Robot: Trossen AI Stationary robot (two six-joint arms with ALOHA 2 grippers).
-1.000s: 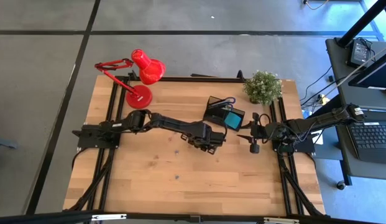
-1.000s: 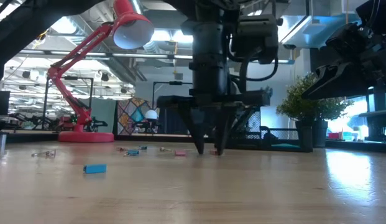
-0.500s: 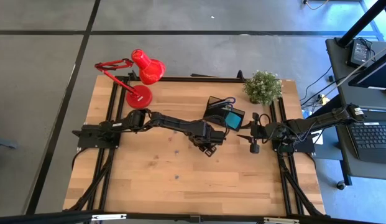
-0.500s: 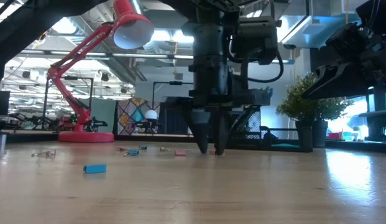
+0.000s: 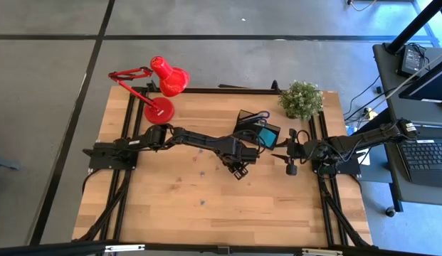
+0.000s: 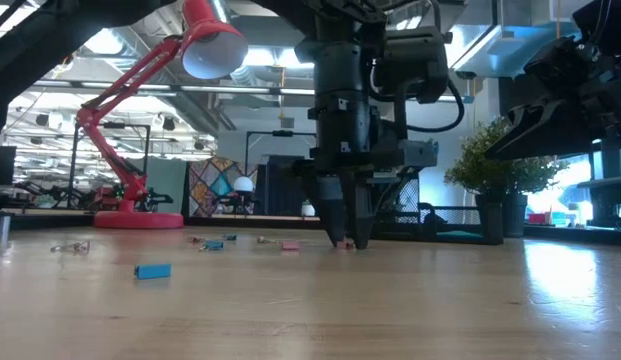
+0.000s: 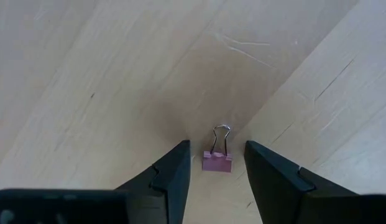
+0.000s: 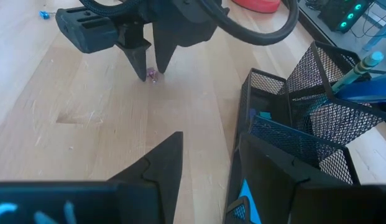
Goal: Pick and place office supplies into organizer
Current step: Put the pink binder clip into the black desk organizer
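The left pincer (image 5: pixel 238 171) stands low over the middle of the wooden table (image 5: pixel 171 206), with its two fingers (image 7: pixel 174 177) pointing down and spread apart. Between them lies a small pink binder clip (image 7: pixel 217 159) with a silver wire handle; it rests flat on the wood and the fingers stand on both sides of it with a gap, so nothing is gripped. From the right wrist view the same clip (image 8: pixel 151 75) shows as a tiny pink spot just under the finger ends.

The black mesh organizer (image 5: pixel 253 128) stands near the far edge, just beyond the left pincer and beside the green plant (image 5: pixel 301 99). A teal pad (image 5: pixel 267 137) sits in one of its compartments, and blue handles (image 8: pixel 367 87) rise out of another one.

The right pincer (image 5: pixel 279 156) waits at the right side of the table, near the organizer, with its fingers apart and holding nothing.

In the low view a small blue piece (image 6: pixel 152 271) and several tiny bits (image 6: pixel 215 242) lie on the wood, well apart from the organizer. The red lamp (image 5: pixel 160 89) stands at the far left corner.

I cannot read any writing or brand on these things.
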